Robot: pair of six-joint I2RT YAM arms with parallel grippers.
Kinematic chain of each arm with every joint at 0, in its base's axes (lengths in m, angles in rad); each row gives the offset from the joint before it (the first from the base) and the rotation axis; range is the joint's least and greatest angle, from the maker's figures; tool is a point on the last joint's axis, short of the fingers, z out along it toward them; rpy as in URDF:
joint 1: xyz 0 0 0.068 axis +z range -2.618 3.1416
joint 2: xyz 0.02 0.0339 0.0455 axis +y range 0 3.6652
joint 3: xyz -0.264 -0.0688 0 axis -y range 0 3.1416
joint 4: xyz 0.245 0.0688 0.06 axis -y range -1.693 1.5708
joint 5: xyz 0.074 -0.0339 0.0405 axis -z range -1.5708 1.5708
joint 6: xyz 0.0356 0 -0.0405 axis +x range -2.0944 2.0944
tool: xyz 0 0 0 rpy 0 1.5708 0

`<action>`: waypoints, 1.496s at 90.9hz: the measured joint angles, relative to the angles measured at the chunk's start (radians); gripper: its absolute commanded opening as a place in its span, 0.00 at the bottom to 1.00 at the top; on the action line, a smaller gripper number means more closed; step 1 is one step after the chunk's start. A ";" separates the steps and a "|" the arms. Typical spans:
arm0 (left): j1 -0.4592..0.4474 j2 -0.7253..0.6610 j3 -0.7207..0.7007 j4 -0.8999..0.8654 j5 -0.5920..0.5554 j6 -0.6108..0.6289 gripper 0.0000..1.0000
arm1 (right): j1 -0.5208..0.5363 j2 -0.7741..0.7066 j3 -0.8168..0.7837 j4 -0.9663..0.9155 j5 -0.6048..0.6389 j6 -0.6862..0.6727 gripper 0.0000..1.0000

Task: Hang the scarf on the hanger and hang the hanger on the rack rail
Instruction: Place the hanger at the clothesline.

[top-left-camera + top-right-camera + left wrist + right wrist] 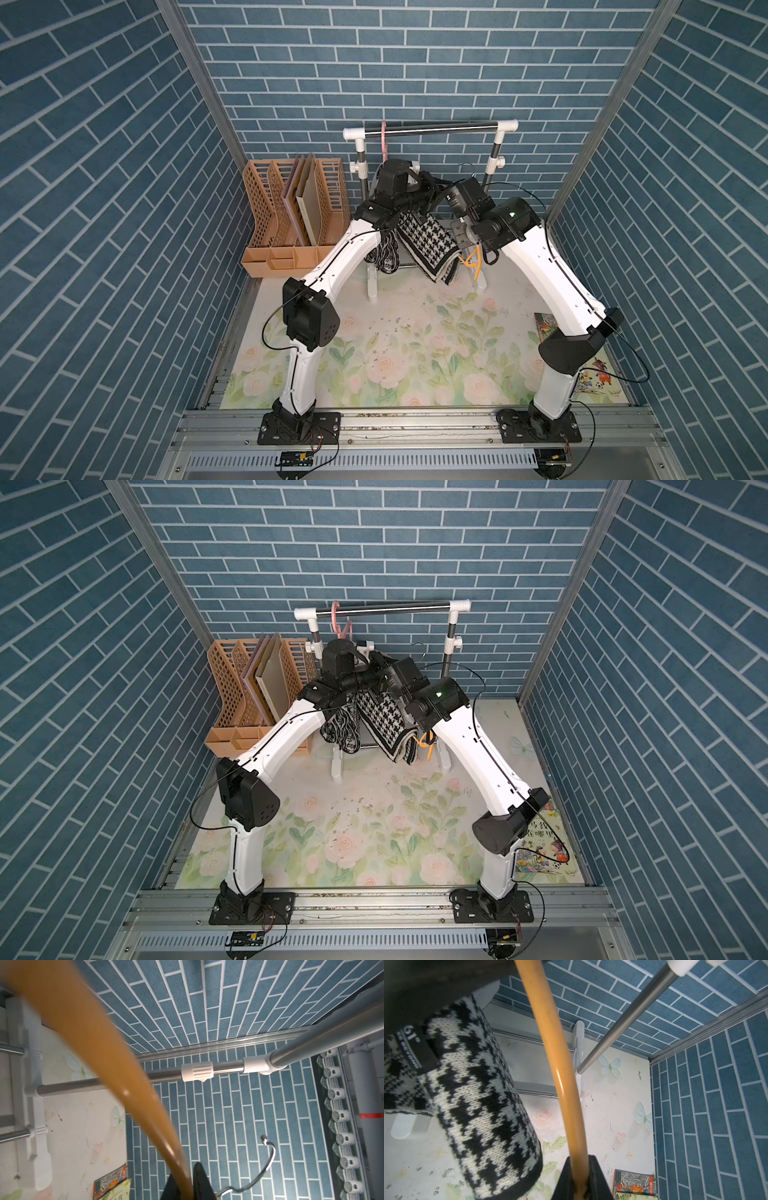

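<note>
A black-and-white houndstooth scarf point(428, 245) point(382, 725) hangs folded over an orange hanger point(473, 264) held in the air in front of the clothes rack. In the right wrist view the scarf point(477, 1105) drapes beside the hanger's orange bar point(560, 1076). My right gripper point(579, 1169) is shut on that bar. My left gripper point(187, 1180) is shut on the hanger's other orange arm point(116, 1068), close to its metal hook point(268, 1159). The hook points up, below the rail and clear of it.
The rack's steel rail point(436, 129) runs across the back between white joints, with a pink hanger point(384, 141) on its left end. A tan file organizer point(291, 216) stands at the back left. A picture book point(544, 845) lies at the right edge of the floral mat.
</note>
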 measured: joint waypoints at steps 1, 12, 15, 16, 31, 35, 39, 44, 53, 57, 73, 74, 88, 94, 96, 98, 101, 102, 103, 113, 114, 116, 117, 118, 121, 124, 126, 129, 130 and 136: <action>0.000 0.000 0.000 0.002 0.001 0.000 0.01 | 0.000 0.000 0.000 0.000 0.000 -0.002 0.00; 0.002 0.011 0.008 0.013 0.011 -0.013 0.00 | -0.002 0.002 0.000 0.002 0.000 -0.003 0.04; 0.002 0.016 0.013 0.016 0.016 -0.016 0.00 | -0.003 0.002 -0.001 0.005 0.000 -0.005 0.14; 0.003 0.018 0.014 0.017 0.018 -0.017 0.00 | -0.004 0.002 -0.002 0.006 -0.001 -0.007 0.16; 0.009 0.039 0.026 0.022 0.044 -0.014 0.00 | -0.007 -0.062 -0.140 0.132 -0.049 -0.061 0.53; 0.011 0.045 0.026 0.031 0.052 -0.012 0.00 | -0.006 -0.103 -0.214 0.183 -0.069 -0.085 0.62; 0.015 0.050 0.026 0.041 0.060 -0.012 0.00 | -0.005 -0.159 -0.306 0.248 -0.095 -0.109 0.69; 0.020 0.053 0.026 0.051 0.072 -0.014 0.00 | -0.007 -0.241 -0.430 0.332 -0.134 -0.134 0.72; 0.032 0.058 0.026 0.074 0.104 -0.029 0.00 | -0.021 -0.399 -0.626 0.459 -0.223 -0.164 0.75; 0.037 0.060 0.026 0.081 0.119 -0.035 0.00 | -0.033 -0.464 -0.695 0.509 -0.259 -0.175 0.75; 0.049 0.061 0.026 0.090 0.181 -0.059 0.00 | -0.079 -0.689 -0.940 0.709 -0.385 -0.211 0.75; 0.049 0.061 0.026 0.090 0.185 -0.061 0.00 | -0.080 -0.700 -0.954 0.719 -0.393 -0.213 0.75; 0.050 0.060 0.026 0.091 0.240 -0.070 0.00 | -0.102 -0.818 -1.135 0.875 -0.505 -0.264 0.73; 0.050 0.057 0.026 0.090 0.261 -0.073 0.00 | -0.111 -0.835 -1.176 0.920 -0.532 -0.283 0.68; 0.050 0.056 0.026 0.090 0.267 -0.073 0.00 | -0.114 -0.836 -1.186 0.935 -0.539 -0.289 0.66; 0.050 0.055 0.026 0.090 0.273 -0.074 0.00 | -0.117 -0.836 -1.193 0.948 -0.546 -0.299 0.63; 0.050 0.053 0.026 0.090 0.281 -0.076 0.00 | -0.121 -0.836 -1.204 0.971 -0.554 -0.305 0.61; 0.050 0.051 0.026 0.090 0.283 -0.076 0.00 | -0.123 -0.836 -1.207 0.977 -0.557 -0.306 0.59; 0.050 0.050 0.026 0.090 0.285 -0.076 0.00 | -0.125 -0.836 -1.211 0.985 -0.558 -0.309 0.58; 0.051 0.042 0.026 0.090 0.300 -0.076 0.00 | -0.145 -0.842 -1.246 1.054 -0.581 -0.316 0.49; 0.051 0.040 0.026 0.090 0.300 -0.076 0.00 | -0.147 -0.843 -1.249 1.060 -0.582 -0.315 0.48; 0.051 0.039 0.026 0.090 0.303 -0.076 0.00 | -0.152 -0.845 -1.254 1.072 -0.585 -0.314 0.48; 0.051 0.039 0.026 0.090 0.303 -0.077 0.00 | -0.154 -0.846 -1.257 1.080 -0.587 -0.314 0.48; 0.051 0.038 0.026 0.090 0.304 -0.077 0.00 | -0.157 -0.846 -1.258 1.086 -0.589 -0.313 0.48; 0.052 0.036 0.026 0.090 0.307 -0.077 0.00 | -0.162 -0.848 -1.262 1.102 -0.592 -0.313 0.47; 0.053 0.034 0.026 0.090 0.309 -0.080 0.00 | -0.167 -0.848 -1.266 1.119 -0.597 -0.313 0.46; 0.053 0.033 0.026 0.090 0.311 -0.080 0.00 | -0.170 -0.848 -1.268 1.131 -0.601 -0.313 0.46; 0.053 0.032 0.026 0.090 0.314 -0.082 0.00 | -0.173 -0.848 -1.270 1.144 -0.606 -0.313 0.45; 0.053 0.031 0.026 0.090 0.315 -0.083 0.00 | -0.174 -0.848 -1.271 1.149 -0.608 -0.313 0.44; 0.053 0.029 0.025 0.090 0.322 -0.084 0.00 | -0.179 -0.848 -1.276 1.172 -0.621 -0.313 0.42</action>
